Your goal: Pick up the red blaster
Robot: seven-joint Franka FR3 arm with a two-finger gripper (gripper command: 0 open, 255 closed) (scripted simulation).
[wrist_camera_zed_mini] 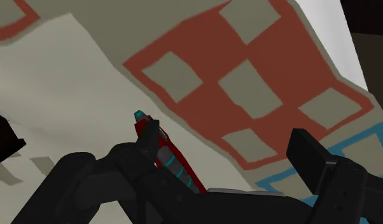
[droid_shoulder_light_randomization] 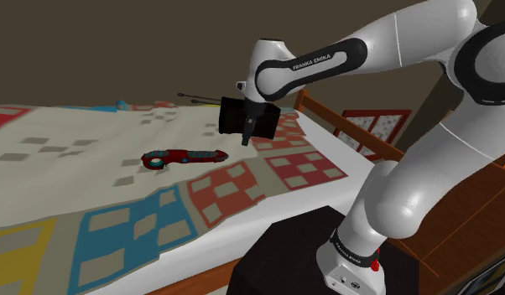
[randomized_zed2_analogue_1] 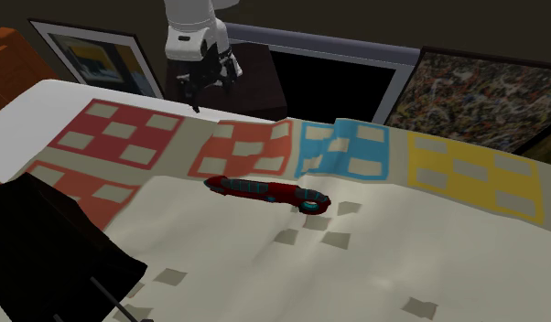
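Patchwork quilt covers a bed, pale cream w/ checkered blocks in red, blue & yellow. It has soft folds here & there. A wooden bed frame runs along the edge at the shoulder view's right, w/ a framed picture beyond it. In the second exterior view two more framed pictures lean behind the bed, one at upper left & one at upper right, w/ a black area between them.

The red blaster lies flat on the cream part of the quilt, a long slim body w/ teal bands & a ring-shaped end w/ a teal centre. The ring end points to the shoulder view's left & to the second exterior view's right. It sits just past the red & blue blocks, nothing touching it.

The white arm rises from the black stand & reaches over the bed. The gripper hangs above the quilt, off to the shoulder view's right of the blaster & clear of it. In the second exterior view it hovers near the bed's far edge, well apart from the blaster.

Wrist view: the fingers stand wide apart, nothing between them but quilt, so the gripper is open & empty. The blaster shows partly behind one finger, its teal tip poking out.
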